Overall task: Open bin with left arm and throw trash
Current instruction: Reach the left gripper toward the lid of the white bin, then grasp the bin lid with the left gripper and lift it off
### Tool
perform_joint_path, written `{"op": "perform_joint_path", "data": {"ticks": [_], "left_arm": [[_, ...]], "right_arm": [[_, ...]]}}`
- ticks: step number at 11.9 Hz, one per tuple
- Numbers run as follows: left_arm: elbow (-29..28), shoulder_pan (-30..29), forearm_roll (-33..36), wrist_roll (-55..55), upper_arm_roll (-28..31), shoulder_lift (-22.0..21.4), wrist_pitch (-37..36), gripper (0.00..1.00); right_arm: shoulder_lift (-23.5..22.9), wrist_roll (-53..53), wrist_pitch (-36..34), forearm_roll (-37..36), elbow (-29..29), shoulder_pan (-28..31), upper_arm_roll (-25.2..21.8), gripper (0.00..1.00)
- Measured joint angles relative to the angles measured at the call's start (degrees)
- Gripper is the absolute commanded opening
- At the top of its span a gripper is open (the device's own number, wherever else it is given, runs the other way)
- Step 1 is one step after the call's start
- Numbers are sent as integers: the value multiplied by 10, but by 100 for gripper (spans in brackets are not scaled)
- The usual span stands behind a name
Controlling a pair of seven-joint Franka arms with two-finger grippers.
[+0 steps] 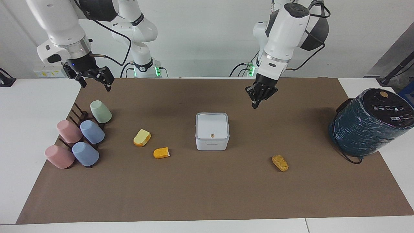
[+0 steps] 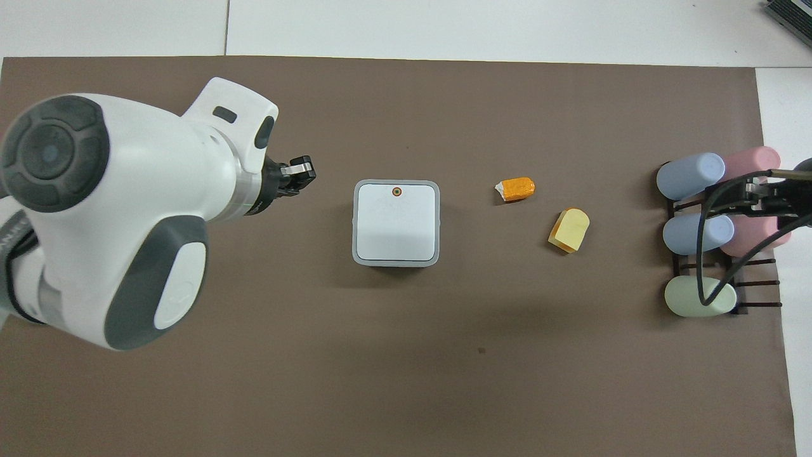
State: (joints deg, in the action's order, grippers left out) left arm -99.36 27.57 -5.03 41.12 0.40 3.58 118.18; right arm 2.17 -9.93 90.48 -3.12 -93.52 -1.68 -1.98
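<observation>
The left tool (image 1: 256, 104), pinched shut and empty, should press the bin (image 1: 212, 131) lid's dot; light, stiff plastic.

The bin (image 1: 212, 131) is white with a small orange dot on its lid, and it stands on a plain brown mat (image 1: 207, 194) over the white worktop (image 1: 29, 136). The trash is a pale yellow wedge (image 1: 142, 138), an orange chunk (image 1: 161, 152) with a white end, and a golden-brown lump (image 1: 280, 162). The cups (image 1: 81, 137) are pink, blue and pale green; the cylinder (image 1: 370, 123) is dark teal.
</observation>
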Motion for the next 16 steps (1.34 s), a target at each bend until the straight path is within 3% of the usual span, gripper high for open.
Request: {"op": "perform_joint_path", "data": {"ticks": [4,7,16], "left_arm": [[-4,29,-19,57,-1,60,120,0],[-11,33,-42,58,0,82,185,0],[-29,75,-44,65,-1,138,229,0]], "right_arm": [[0,0,0,0,0,0,0,100],[0,0,0,0,0,0,0,100],[0,0,0,0,0,0,0,100]]}}
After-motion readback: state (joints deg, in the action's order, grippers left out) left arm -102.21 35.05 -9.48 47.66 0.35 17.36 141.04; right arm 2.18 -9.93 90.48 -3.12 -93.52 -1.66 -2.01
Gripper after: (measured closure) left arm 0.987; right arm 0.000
